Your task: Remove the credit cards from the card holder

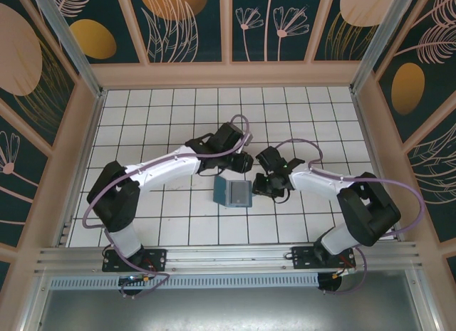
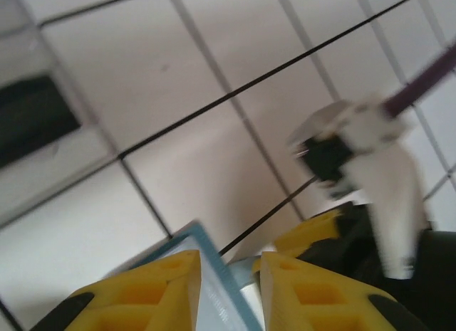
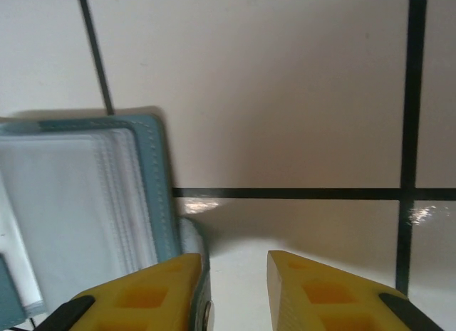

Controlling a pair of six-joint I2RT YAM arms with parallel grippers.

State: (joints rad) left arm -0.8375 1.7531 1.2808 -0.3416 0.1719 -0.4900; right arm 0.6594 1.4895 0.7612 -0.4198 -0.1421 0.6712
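The card holder (image 3: 158, 181), at the left of my right wrist view, has a soft, matt teal cover, leather-like with stitching along its edge, and the sleeves (image 3: 71, 210) inside are thin, clear, slightly cloudy plastic film. My fingers (image 3: 320, 295) at the bottom of that frame are matt yellow moulded plastic, and the table (image 3: 285, 82) beneath is smooth white tile with dark joint lines, glossy enough to throw bright glints. In the top view my arm shells (image 1: 171, 166) are smooth white plastic and the rail (image 1: 228, 258) along the bottom is bare, dull silver metal, while the cable (image 2: 420, 85) at the upper right of my left wrist view has a smooth purple sheath.
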